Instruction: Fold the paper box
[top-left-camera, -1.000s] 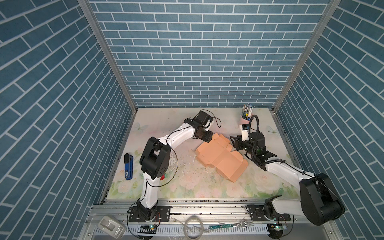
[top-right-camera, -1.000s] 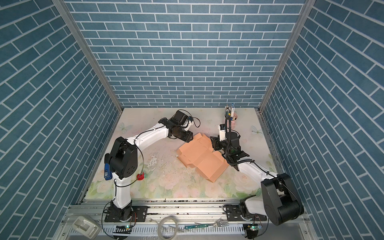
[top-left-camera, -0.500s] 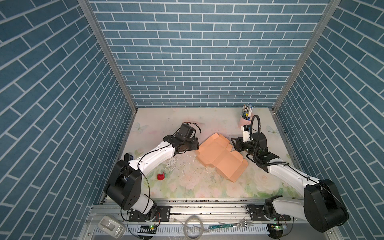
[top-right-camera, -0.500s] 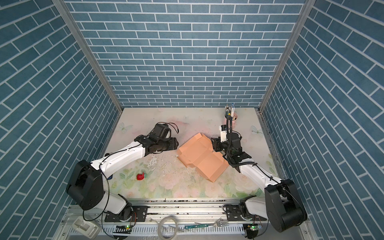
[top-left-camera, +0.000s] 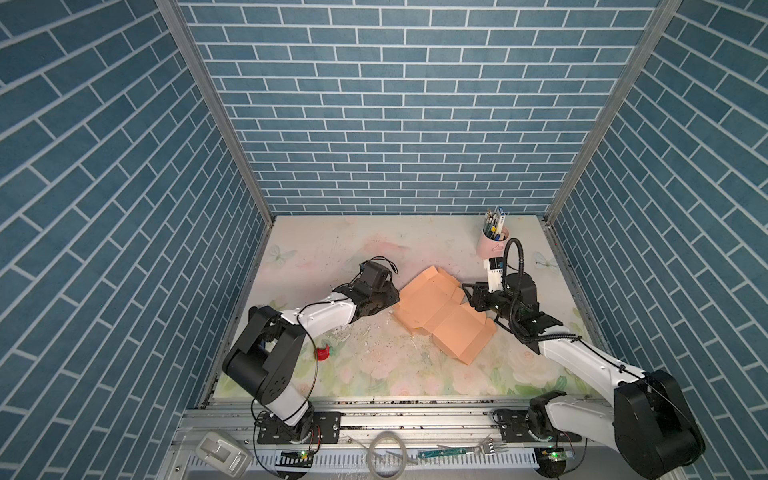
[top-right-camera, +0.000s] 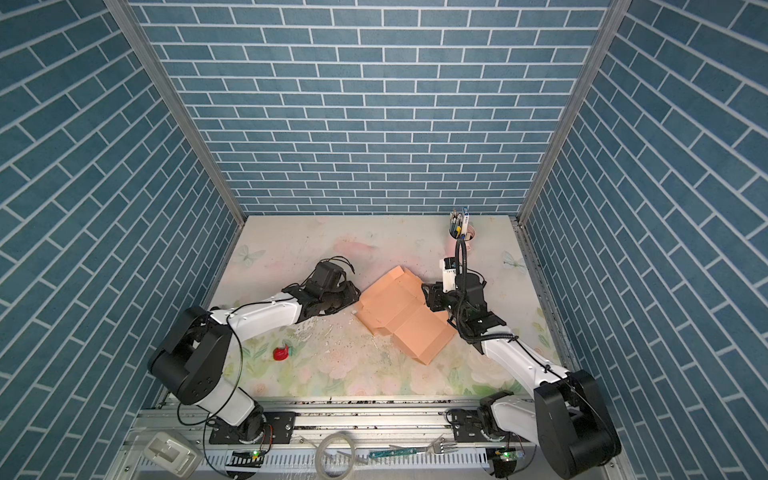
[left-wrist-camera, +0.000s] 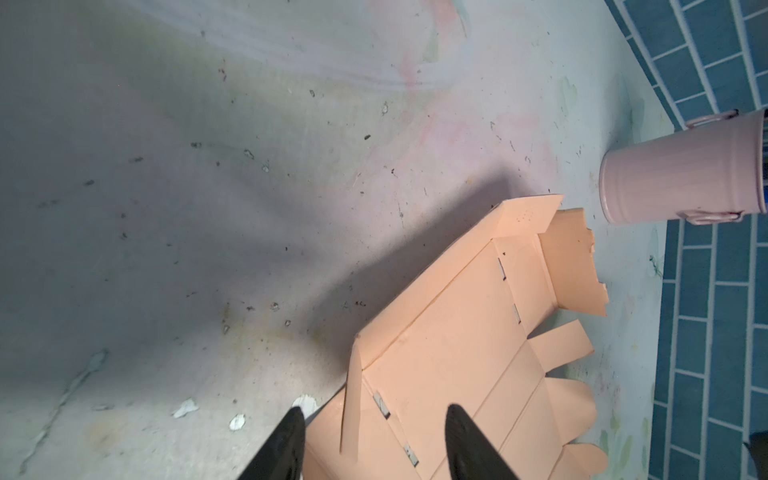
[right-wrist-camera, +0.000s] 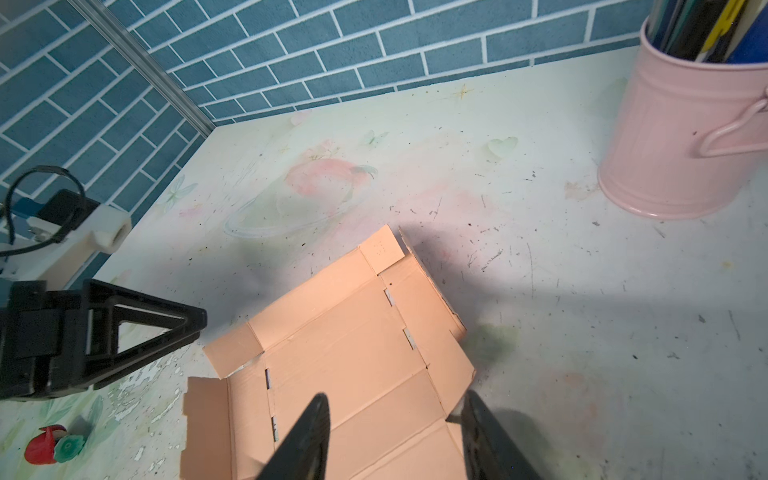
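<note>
The paper box (top-left-camera: 440, 316) (top-right-camera: 399, 311) lies as a mostly flat peach sheet in the middle of the table, with creases, slots and a few raised flaps. My left gripper (top-left-camera: 392, 297) (top-right-camera: 355, 297) is at its left edge, open. In the left wrist view the left gripper (left-wrist-camera: 374, 411) straddles an upright side flap of the box (left-wrist-camera: 457, 353), not pinching it. My right gripper (top-left-camera: 467, 293) (top-right-camera: 426, 293) is at the right edge, open. In the right wrist view the right gripper (right-wrist-camera: 395, 397) has one finger over the sheet (right-wrist-camera: 340, 353) and one just off its edge.
A pink cup of pens (top-left-camera: 492, 245) (top-right-camera: 467, 241) (left-wrist-camera: 681, 174) (right-wrist-camera: 685, 137) stands at the back right, just behind my right wrist. A small red object (top-left-camera: 322, 352) (top-right-camera: 281, 353) (right-wrist-camera: 41, 446) lies front left beside my left arm. White flakes litter the table near the box.
My left arm has swung out to the left and lowered, and its gripper slid from the box's back-left corner down to the left edge. The right gripper and the box have barely moved.
</note>
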